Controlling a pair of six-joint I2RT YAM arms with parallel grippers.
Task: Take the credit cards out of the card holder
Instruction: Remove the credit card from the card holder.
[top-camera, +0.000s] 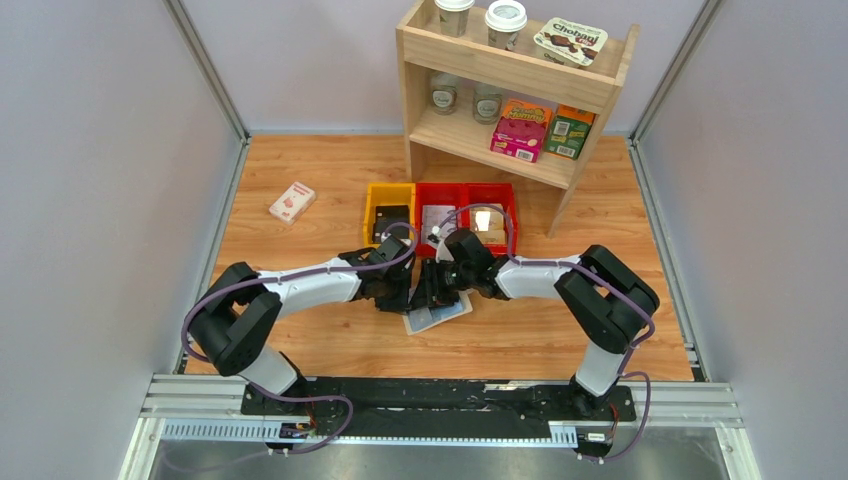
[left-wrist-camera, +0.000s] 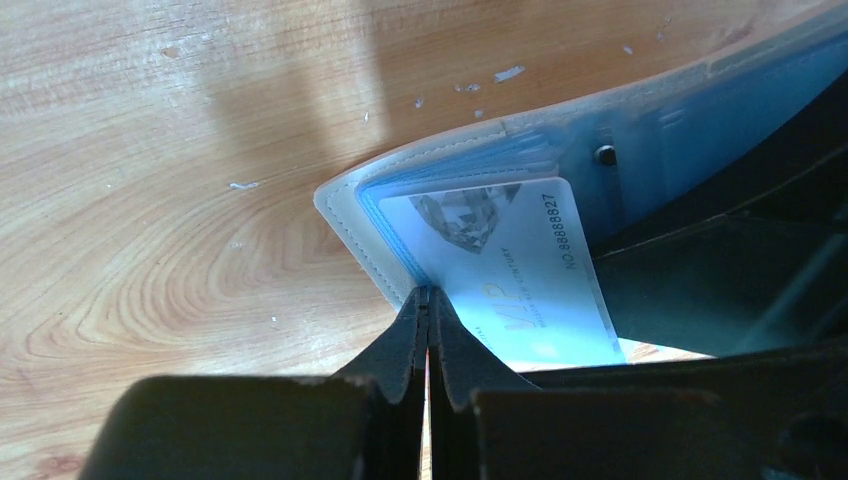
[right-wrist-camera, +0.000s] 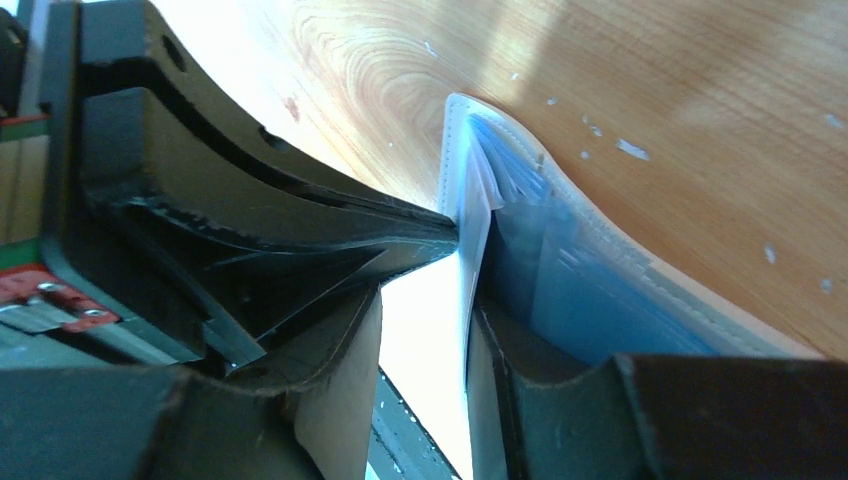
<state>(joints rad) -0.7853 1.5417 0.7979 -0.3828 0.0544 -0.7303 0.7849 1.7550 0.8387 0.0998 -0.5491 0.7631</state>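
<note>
The cream card holder (top-camera: 447, 316) lies open on the wooden table, blue-grey lining up, between both grippers. In the left wrist view its cream edge (left-wrist-camera: 345, 215) curves up, and a pale credit card (left-wrist-camera: 520, 270) printed "VIP" sticks out of a pocket. My left gripper (left-wrist-camera: 428, 295) is shut, its tips touching the holder's edge beside that card. My right gripper (right-wrist-camera: 428, 300) is open around a bright white card (right-wrist-camera: 432, 345) that leans against its right finger, next to the holder's lining (right-wrist-camera: 570, 280). From above, the left gripper (top-camera: 398, 292) and right gripper (top-camera: 428, 292) nearly touch.
A yellow bin (top-camera: 388, 198) and two red bins (top-camera: 495, 198) sit just behind the grippers. A wooden shelf (top-camera: 470, 135) with cups and boxes stands at the back. A white-and-red small box (top-camera: 291, 202) lies at the back left. The left arm's black finger (right-wrist-camera: 300, 215) crowds the right wrist view.
</note>
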